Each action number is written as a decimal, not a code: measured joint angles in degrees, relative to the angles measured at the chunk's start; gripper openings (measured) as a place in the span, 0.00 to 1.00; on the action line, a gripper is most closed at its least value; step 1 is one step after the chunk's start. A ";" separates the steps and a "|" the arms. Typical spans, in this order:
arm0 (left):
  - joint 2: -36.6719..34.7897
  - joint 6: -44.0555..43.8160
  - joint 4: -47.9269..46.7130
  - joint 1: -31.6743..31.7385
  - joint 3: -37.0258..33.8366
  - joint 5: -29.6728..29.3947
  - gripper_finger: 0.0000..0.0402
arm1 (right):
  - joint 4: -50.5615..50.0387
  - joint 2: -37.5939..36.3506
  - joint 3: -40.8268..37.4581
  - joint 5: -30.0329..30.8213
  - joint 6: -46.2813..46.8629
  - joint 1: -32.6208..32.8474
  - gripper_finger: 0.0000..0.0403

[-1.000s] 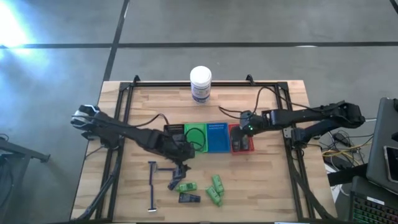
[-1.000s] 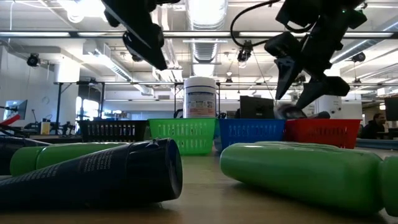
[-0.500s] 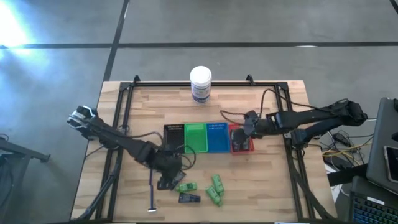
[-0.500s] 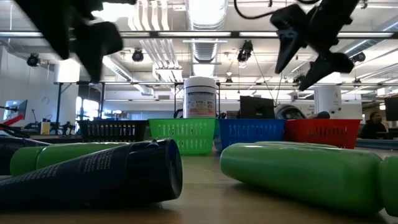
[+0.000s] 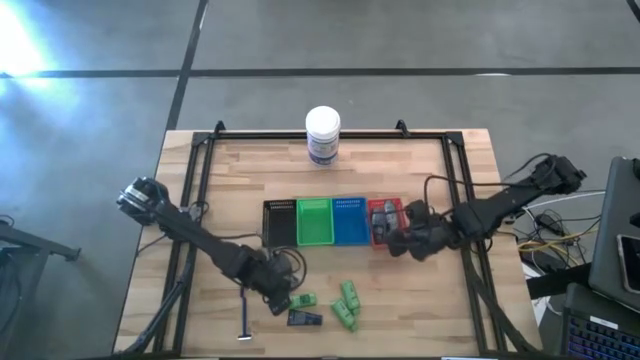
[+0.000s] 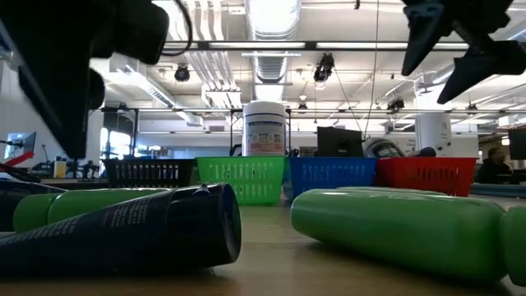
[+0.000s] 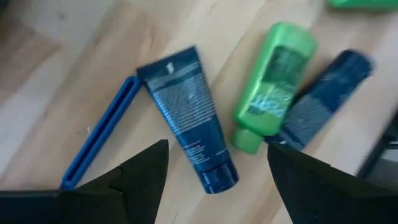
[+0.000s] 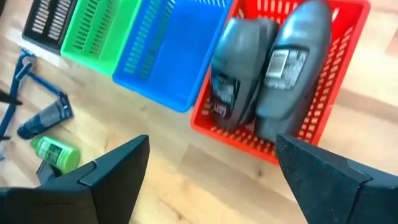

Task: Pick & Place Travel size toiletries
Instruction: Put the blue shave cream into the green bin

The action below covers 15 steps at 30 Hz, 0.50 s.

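A: What is the biggest thing here?

B: The wooden tabletop [image 5: 240,180]. On it stands a row of four baskets, and I place everything else from that row: black basket [image 5: 279,223], green basket [image 5: 314,221], blue basket [image 5: 349,220] and red basket [image 5: 385,219], side by side and touching.

A: And behind the row?

B: A white jar [image 5: 322,134] with a blue label, well apart from the baskets, at the tabletop's far edge.

A: Where are the arms?

B: The right pincer [image 5: 398,243] hangs just in front of the red basket's near edge, its fingers [image 8: 102,171] spread wide and holding nothing. The left pincer [image 5: 283,297] is in front of the black basket, down among the loose toiletries, also spread apart and empty, with its fingers [image 7: 140,177] either side of a dark blue tube [image 7: 189,118].

A: Which toiletries are already in a basket?

B: Two grey tubes [image 8: 264,78] lie next to each other in the red basket, touching. The other three baskets are empty.

A: And the rest?

B: They lie on the bare wood in front of the row. The dark blue tube sits between a thin blue stick [image 7: 102,134] and a green bottle [image 7: 273,93], with a second dark tube [image 7: 323,99] touching that bottle's far side. Farther along, in front of the blue basket, is a small cluster of green bottles [image 5: 346,304]. Another blue stick [image 5: 244,318] lies nearest the front edge, in front of the black basket.
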 joint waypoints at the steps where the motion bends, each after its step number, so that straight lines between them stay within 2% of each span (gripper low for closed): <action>1: 0.63 -0.82 -0.06 -0.18 0.00 0.00 0.69 | -0.07 0.03 0.00 0.11 0.81 0.75 0.85; 7: 4.21 -5.65 -0.46 -0.55 -0.04 0.02 0.69 | -0.09 0.08 -0.11 2.54 4.28 3.62 0.87; 15: 8.45 -6.13 -0.44 -0.88 0.26 0.66 0.69 | -0.12 0.08 -0.13 2.85 4.53 3.87 0.86</action>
